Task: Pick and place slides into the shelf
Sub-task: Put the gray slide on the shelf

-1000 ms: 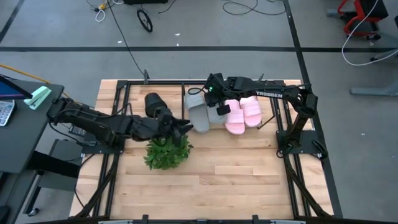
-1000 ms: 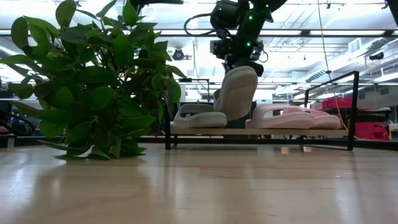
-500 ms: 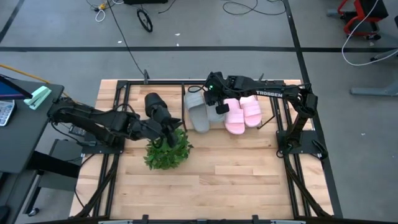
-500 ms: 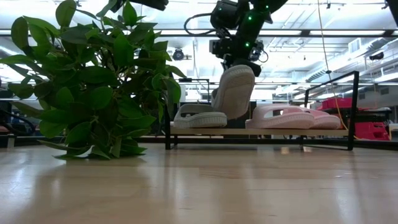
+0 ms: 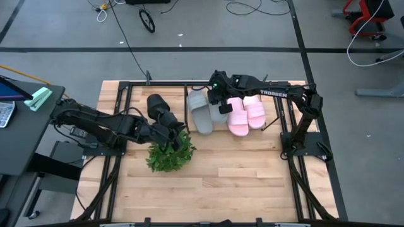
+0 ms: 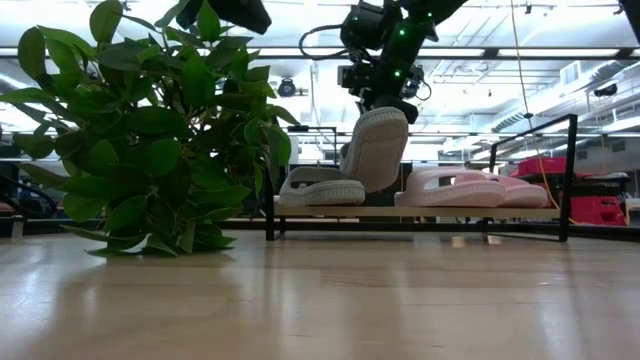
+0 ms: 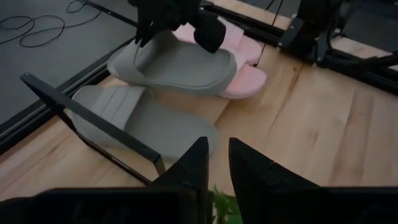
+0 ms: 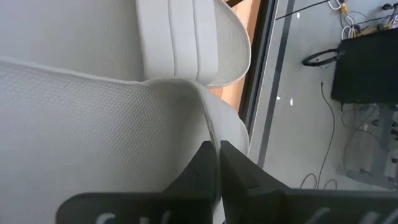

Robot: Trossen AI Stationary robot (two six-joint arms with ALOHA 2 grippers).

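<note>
One grey slide (image 5: 199,117) lies flat at the left end of the shelf (image 6: 520,212). Two light pink slides (image 5: 247,115) lie side by side at its right end. Between them a second grey slide (image 6: 375,150) stands steeply tilted, its sole toward the table's near edge, with my right gripper (image 6: 385,100) shut on its raised end. Its lower end shows to the right of the flat grey slide. My left gripper (image 5: 177,133) hovers over the plant, short of the shelf. Its fingers (image 7: 199,165) stand a narrow gap apart with nothing between them. My right gripper pinches a thin edge (image 8: 208,127) of the tilted grey slide, at its raised end, between its two fingers. The fingers come slanting down from above. The slide hangs steeply below them, its lower end just above the shelf board, to the right of the flat grey slide.
A green leafy plant (image 5: 169,154) stands on the tabletop just near of the shelf's left end, under my left gripper. Black frame rods (image 5: 120,107) run along the table's sides. Bare wood (image 5: 252,176) lies near and to the right.
My left gripper has drawn back from the flat grey slide toward the table's left edge, over the plant, and has tipped and rolled at the wrist. The tilted slide and my right gripper stay about where they were.
</note>
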